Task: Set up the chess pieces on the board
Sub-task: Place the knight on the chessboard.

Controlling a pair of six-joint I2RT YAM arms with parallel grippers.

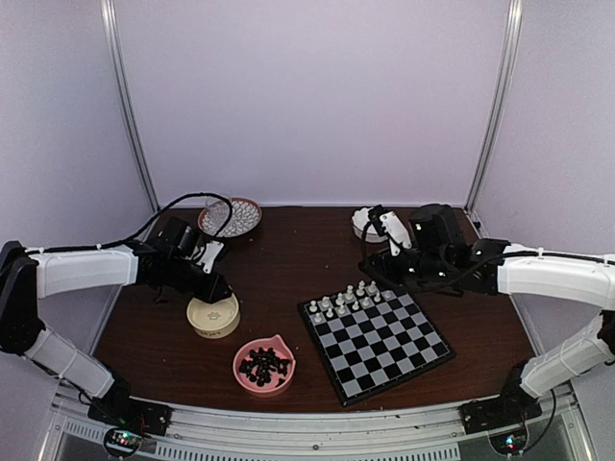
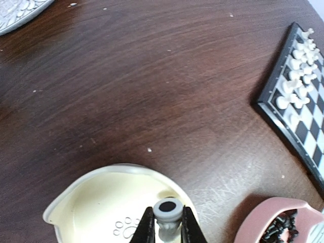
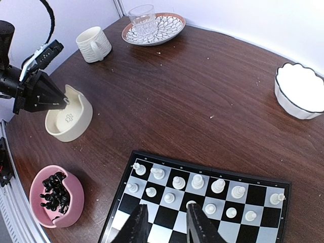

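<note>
Nearest the arm bases, a pink bowl [image 1: 238, 367] is sitting on the dark wooden surface [image 1: 288, 269], holding a heap of black chessmen [image 1: 264, 365].

Just behind it and to the left, a cream bowl [image 1: 213, 331] with a paw print inside is sitting under the left arm. The left fingers [image 2: 147, 228] are clamping tight on one white chess piece [image 2: 168, 211], its round base facing the wrist camera. The piece is hanging over the bowl's inside, near the rim. I cannot tell whether it is touching the bowl.

To the right of the bowls, the chessboard [image 1: 384, 348] is lying flat, turned at an angle. White chessmen [image 1: 344, 303] are standing in two rows along its far-left edge.

The right fingers [image 3: 135, 225] are hovering over the board just beside the second row. They are standing partly apart and gripping nothing, with board squares showing between them.

Farther back, a cream mug [image 3: 93, 44] is standing behind the left arm. Beyond it, a patterned plate [image 1: 252, 213] is carrying a clear glass [image 3: 143, 19]. A white scalloped bowl [image 3: 296, 109] is sitting at the far edge, behind the right wrist.
</note>
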